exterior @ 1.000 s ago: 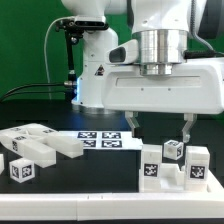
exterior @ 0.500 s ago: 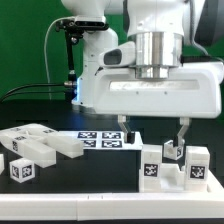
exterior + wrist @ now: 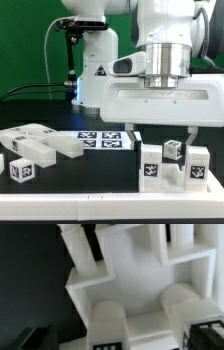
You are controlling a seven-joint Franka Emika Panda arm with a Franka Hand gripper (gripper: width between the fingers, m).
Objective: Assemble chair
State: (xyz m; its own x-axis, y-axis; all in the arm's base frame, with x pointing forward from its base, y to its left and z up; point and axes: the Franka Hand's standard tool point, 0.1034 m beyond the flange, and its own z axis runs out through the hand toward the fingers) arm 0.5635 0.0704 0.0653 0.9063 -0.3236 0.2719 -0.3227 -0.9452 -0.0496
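Note:
The partly joined chair (image 3: 170, 163) stands on the black table at the exterior view's right, a stepped white block with tagged pieces. My gripper (image 3: 163, 138) is open just above it, with one finger (image 3: 136, 138) off its left side and the other (image 3: 190, 137) over its right part, holding nothing. The wrist view shows the chair's white slab and two rounded posts (image 3: 140, 286) filling the picture between my dark fingertips (image 3: 205, 335). Loose white chair blocks (image 3: 35, 150) lie at the exterior view's left.
The marker board (image 3: 103, 141) lies flat behind the loose blocks, mid-table. The white robot base (image 3: 95, 70) stands behind it, with black cables at the back left. The table's front edge runs along the lower part of the exterior view.
My gripper has come down, so the open fingers now reach the chair's top. The parts have not moved.

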